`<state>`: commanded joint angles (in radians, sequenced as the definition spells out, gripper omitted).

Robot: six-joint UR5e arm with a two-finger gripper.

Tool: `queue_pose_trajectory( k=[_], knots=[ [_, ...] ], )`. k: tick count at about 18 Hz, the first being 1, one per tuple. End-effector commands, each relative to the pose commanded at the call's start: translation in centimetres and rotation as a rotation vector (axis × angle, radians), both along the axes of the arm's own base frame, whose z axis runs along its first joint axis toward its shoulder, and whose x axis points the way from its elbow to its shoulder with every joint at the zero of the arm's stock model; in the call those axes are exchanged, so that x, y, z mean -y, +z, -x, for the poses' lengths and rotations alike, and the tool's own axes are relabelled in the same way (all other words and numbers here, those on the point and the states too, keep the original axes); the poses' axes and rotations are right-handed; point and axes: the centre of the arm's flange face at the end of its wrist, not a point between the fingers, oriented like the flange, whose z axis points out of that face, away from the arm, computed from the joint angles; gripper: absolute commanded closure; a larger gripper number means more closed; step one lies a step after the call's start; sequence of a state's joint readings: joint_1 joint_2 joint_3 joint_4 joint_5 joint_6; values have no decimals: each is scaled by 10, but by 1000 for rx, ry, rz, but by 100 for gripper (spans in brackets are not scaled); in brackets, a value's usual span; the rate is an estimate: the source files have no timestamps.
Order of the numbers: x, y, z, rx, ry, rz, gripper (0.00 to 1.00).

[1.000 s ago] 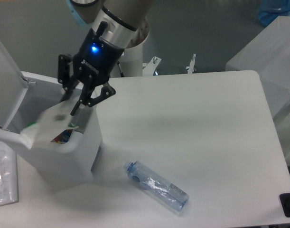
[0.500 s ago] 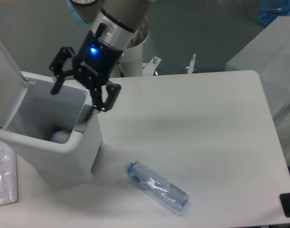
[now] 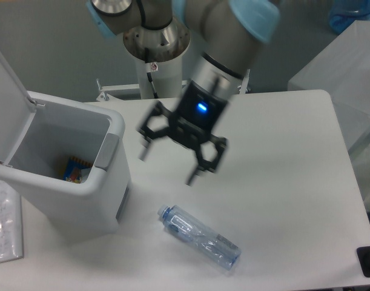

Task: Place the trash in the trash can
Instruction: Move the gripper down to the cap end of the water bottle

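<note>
A white table (image 3: 281, 182) fills most of the frame, with a grey floor behind it and the arm's pale base at the top centre. The gripper (image 3: 170, 161) hangs over the middle of the table, its image smeared, both fingers spread wide and nothing between them. Below it, toward the bottom centre, the clear bluish bottle (image 3: 199, 236) lies on its side, cap end pointing to the upper left, well apart from anything else. The trash can (image 3: 109, 151) stands at the left edge with its lid (image 3: 6, 91) tipped up and back, so the mouth is open; inside, near the bottom, something small and colourful shows, too indistinct to name for sure, though it may be the wrapper. The risk from here, as I judge it, lies in the bottle: it is round, smooth and thin-walled, so a pinch across the body off its axis could send it rolling or squirting out, and a loose hold could drop it short of the bin rim.
</note>
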<state>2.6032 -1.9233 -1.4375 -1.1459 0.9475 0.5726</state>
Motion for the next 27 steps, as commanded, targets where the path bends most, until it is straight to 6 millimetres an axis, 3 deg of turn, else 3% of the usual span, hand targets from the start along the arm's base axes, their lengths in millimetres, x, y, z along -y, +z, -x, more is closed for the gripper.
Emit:
queue_pose_trajectory(
  k=[4,10,15,27],
  knots=[
    [-15,-42,41,57,166,143,0],
    [-50,-96,69,134,373,289,0],
    [-77,-153,58,107,395,437,0],
    [-94,-215,47,92,414,570,0]
  ],
)
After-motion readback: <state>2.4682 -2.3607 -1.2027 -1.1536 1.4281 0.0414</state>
